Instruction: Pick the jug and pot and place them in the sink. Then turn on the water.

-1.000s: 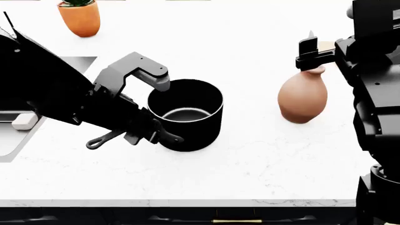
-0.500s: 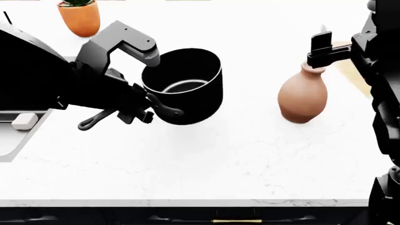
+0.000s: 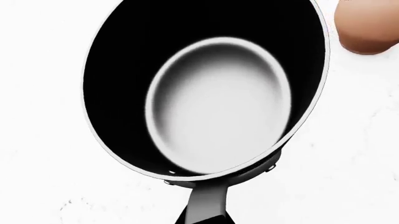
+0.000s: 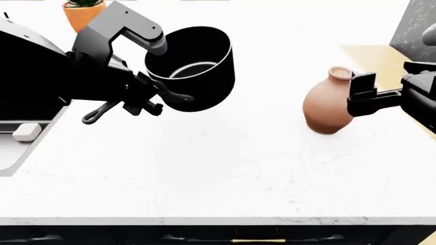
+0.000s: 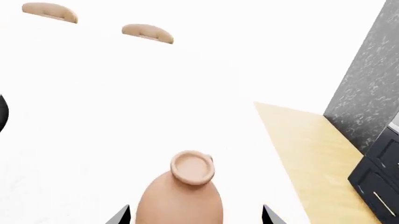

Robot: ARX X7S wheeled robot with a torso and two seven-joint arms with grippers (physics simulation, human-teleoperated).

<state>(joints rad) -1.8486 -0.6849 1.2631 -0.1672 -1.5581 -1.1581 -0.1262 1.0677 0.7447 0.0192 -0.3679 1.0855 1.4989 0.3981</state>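
The black pot hangs tilted above the white counter, its pale grey bottom showing. My left gripper is shut on the pot's thin handle close to the pot's wall. The terracotta jug stands upright on the counter at the right. My right gripper is level with the jug's belly on its right side. In the right wrist view that gripper is open, with the jug between its fingertips and a gap on each side. Only the sink's grey rim shows. No water shows.
An orange planter stands at the back left behind my left arm. A small white block lies by the sink. The counter's front edge runs near me. Wooden floor and a dark cabinet lie past the counter's right end.
My left arm has raised the pot off the counter and carried it back and to the left. My right gripper has dropped from above the jug's mouth to beside its belly.
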